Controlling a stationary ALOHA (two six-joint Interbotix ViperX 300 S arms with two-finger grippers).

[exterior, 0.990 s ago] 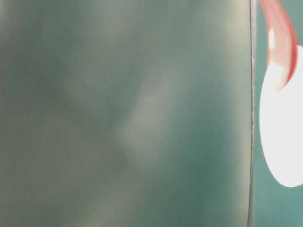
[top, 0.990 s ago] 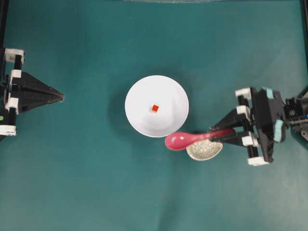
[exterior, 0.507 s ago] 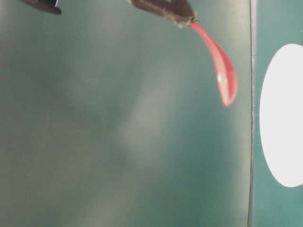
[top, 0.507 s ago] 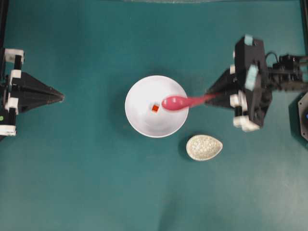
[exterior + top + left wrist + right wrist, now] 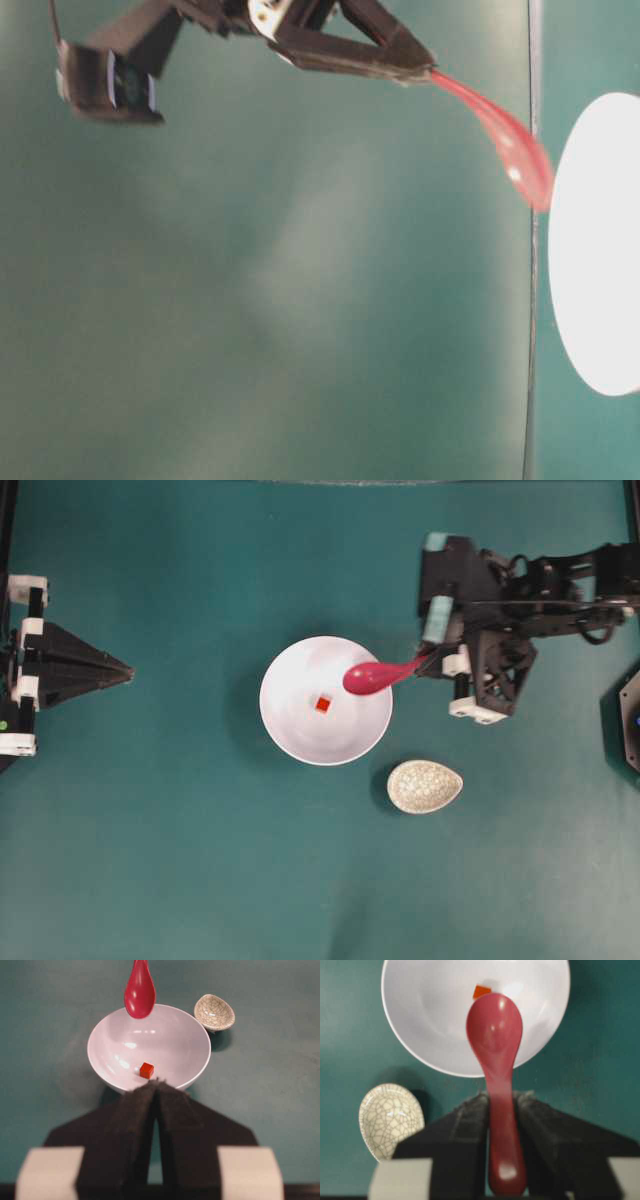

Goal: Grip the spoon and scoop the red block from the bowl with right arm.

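Right gripper (image 5: 502, 1110), with its black pointed fingers, is clamped on the straight handle of the spoon (image 5: 372, 676), a glossy pink-red piece with an oval scoop. This scoop hangs over the right part of the bowl (image 5: 290, 720), a smooth, round, plain white dish. At the bottom of it lies the red block (image 5: 322, 704), a tiny cube with sharp edges. Near the bowl rests a small oval dish (image 5: 424, 786) with grey crackled glaze. Left gripper (image 5: 157, 1085) has its dark rough fingers pressed together.

No readable text, labels or numbers anywhere.
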